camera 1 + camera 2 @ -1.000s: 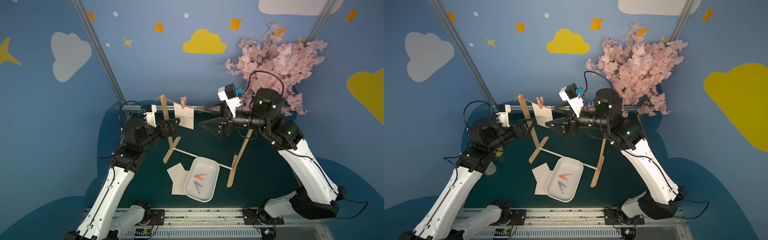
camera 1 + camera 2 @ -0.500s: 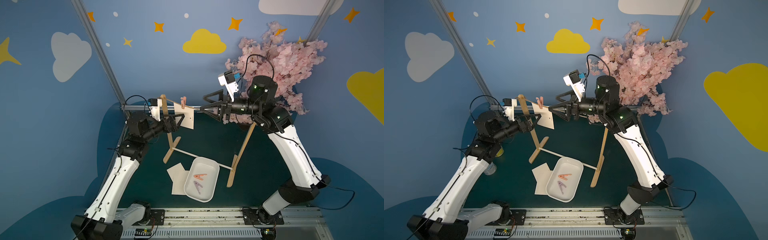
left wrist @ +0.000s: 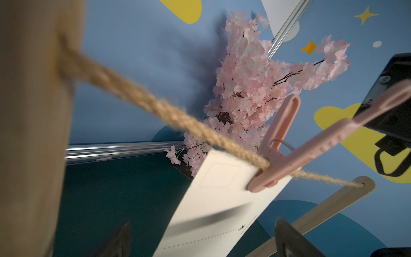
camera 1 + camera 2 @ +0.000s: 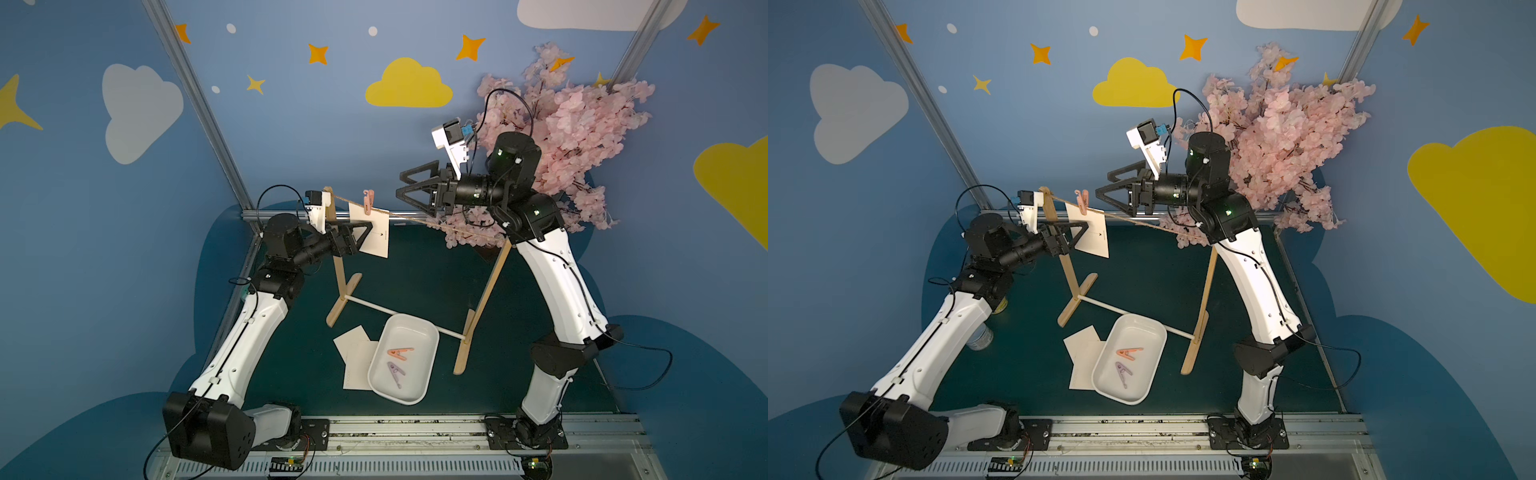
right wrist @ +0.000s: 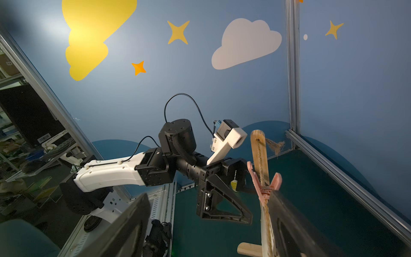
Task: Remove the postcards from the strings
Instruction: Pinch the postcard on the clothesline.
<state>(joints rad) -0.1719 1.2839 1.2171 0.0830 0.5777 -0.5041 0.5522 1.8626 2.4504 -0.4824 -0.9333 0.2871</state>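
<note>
Left gripper (image 4: 365,237), spread wide, straddles the lower edge of the last hanging postcard (image 4: 379,243), stiff cream paper pegged to the rough jute string (image 4: 419,219) by a pink plastic peg (image 4: 368,201); right gripper (image 4: 400,186) (also open) hovers near the peg. Next, probably: pinch the postcard, squeeze the peg

We see a cream-white postcard (image 4: 371,232) with a dotted line, a tan string (image 3: 171,114), a pink peg (image 4: 368,201), a white tray (image 4: 417,334) holding an orange peg (image 4: 400,353) and a lilac peg (image 4: 395,372), a dark green counter (image 4: 415,270), pink blossoms (image 4: 582,124) and blue walls (image 4: 291,124) with yellow clouds.
</note>
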